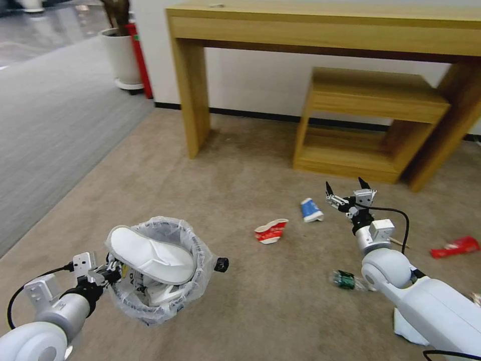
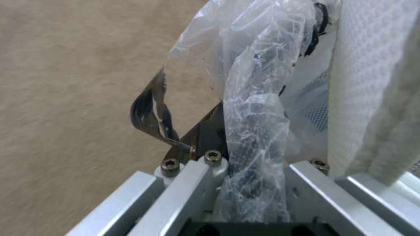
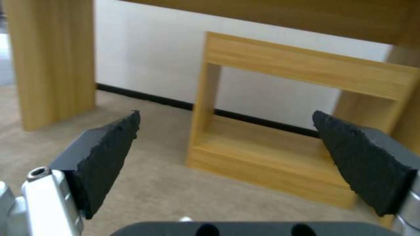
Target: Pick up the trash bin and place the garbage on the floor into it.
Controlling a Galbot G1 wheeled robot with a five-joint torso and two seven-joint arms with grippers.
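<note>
Head view, nearest first: the left gripper (image 1: 112, 273) has its jaws clamped on the bagged rim of the trash bin (image 1: 160, 296), held above the floor (image 1: 240, 165), a white slipper (image 1: 150, 255) lying across its mouth. The right gripper (image 1: 348, 193) hangs wide open over the carpet. Beyond lie a crushed red cup (image 1: 271, 231) and blue cup (image 1: 311, 209), probably light and soft, best pinched at a folded edge.

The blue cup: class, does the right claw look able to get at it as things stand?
Probably yes. The right claw is open and empty, well above and short of the blue cup, which lies alone on bare floor with nothing between them.
</note>
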